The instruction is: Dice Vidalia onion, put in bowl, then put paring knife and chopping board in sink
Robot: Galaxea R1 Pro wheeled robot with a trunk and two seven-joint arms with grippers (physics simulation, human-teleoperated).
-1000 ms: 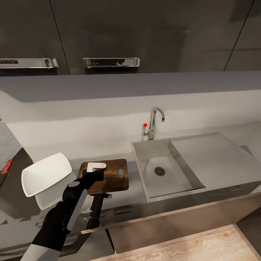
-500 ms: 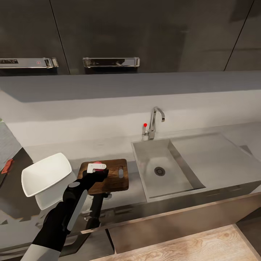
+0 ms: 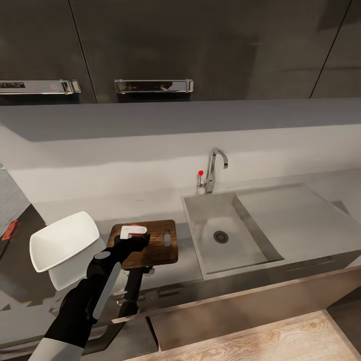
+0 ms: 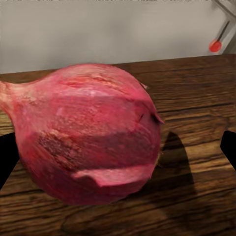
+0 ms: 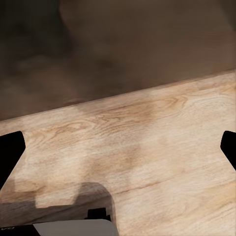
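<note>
Left wrist view: the left end effector (image 4: 118, 152) is spread wide around the Vidalia onion (image 4: 88, 132), which is rested on the chopping board (image 4: 196, 98). The right end effector (image 5: 118, 147) is held apart over wooden floor (image 5: 147, 137). Nothing is seen in the bowl (image 3: 62, 240) or the sink (image 3: 225, 235).

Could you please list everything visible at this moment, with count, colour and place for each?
Vidalia onion: one, pinkish red, on the chopping board between the left hand's fingers.
Chopping board: one, dark brown, on the countertop just left of the sink.
Bowl: one, white, on the countertop left of the board.
Sink: one, grey steel, basin empty, drainboard on its right.
Tap: one, chrome with a red knob, behind the basin.
Countertop: one, grey.
Wall cabinets: dark, above, with chrome handles.
Floor: light wood.
Left hand: one, black, open, around the onion.
Right hand: one, black, open, over the floor.
</note>
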